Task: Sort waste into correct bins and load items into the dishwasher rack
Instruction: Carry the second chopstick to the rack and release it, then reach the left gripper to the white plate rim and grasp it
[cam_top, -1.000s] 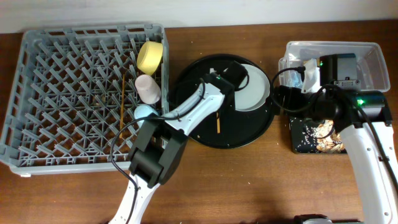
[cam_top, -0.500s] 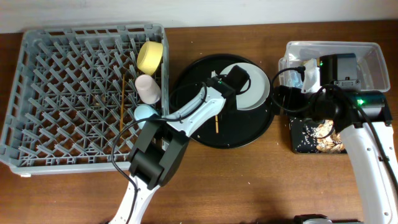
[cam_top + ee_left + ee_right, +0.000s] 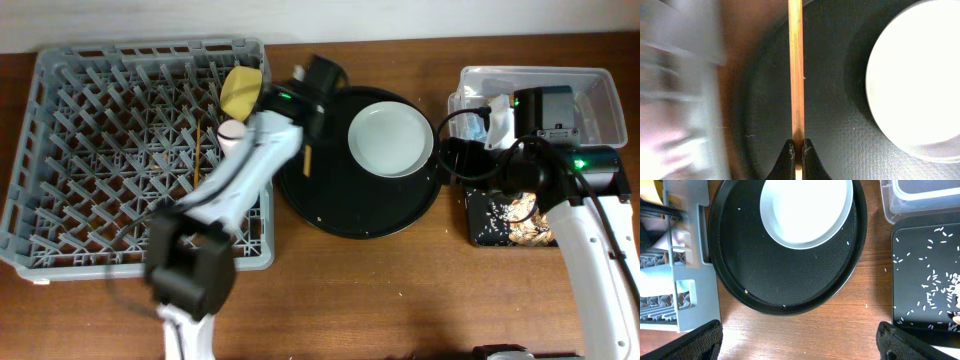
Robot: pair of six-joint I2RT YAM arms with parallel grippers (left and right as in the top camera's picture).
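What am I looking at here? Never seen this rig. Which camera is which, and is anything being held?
These are two robot arms at a table, each ending in a two-finger gripper. The wide picture comes from a fixed camera overhead. The other two come from cameras on the wrists, each looking past that arm's own fingers.

At the left of the table is a grey dishwasher rack holding a yellow bowl and a pink cup. In the middle is a round black tray carrying a pale plate. At the right are a clear tub and a shallow black tray scattered with rice.

The left gripper is shut on a wooden chopstick, by the round tray's left edge. The right gripper is open and holds nothing.
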